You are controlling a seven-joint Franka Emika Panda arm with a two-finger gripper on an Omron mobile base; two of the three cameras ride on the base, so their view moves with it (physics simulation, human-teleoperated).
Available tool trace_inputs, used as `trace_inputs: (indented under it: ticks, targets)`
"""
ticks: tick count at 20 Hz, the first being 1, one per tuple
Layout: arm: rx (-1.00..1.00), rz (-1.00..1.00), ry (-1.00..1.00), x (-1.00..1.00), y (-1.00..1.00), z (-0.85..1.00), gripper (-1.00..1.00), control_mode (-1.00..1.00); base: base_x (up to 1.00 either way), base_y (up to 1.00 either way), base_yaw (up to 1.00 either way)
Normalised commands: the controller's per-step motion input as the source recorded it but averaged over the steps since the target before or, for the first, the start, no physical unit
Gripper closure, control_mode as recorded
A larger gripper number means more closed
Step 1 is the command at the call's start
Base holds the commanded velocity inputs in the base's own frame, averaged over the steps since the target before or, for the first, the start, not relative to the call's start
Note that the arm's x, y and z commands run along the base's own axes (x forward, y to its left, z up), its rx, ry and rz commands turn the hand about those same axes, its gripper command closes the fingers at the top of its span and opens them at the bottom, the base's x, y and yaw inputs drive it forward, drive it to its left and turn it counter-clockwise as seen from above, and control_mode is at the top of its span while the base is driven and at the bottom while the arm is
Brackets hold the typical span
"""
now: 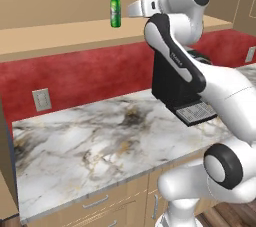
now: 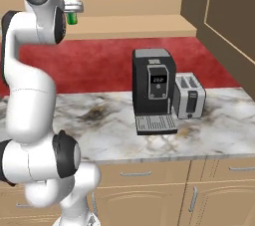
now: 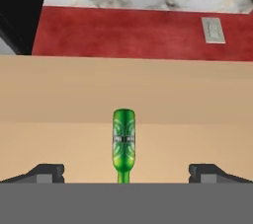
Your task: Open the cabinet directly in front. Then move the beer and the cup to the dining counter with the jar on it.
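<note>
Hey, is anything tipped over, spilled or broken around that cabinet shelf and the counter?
Nothing stands out. The beer stands upright on the cabinet shelf, the coffee machine and toaster sit square on the worktop, and nothing has spilled.

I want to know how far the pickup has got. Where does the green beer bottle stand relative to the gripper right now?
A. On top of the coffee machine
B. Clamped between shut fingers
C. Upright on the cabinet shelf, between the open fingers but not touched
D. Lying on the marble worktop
C: the beer stands on the cabinet shelf, centred in the wide gap of the open gripper, clear of both fingertips.
</note>
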Motion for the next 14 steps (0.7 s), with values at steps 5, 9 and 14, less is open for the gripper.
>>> trace_inputs:
  ticks: [5,9,14]
  targets:
    - [-0.04,0.00,0.00,0.46,0.23,0.00,-1.00,-1.00,0.00,0.00,0.00]
    - [-0.04,0.00,0.00,0.40,0.21,0.00,-1.00,-1.00,0.00,0.00,0.00]
    - [-0.01,0.00,0.00,0.46,0.09,0.00,-1.00,-1.00,0.00,0.00,0.00]
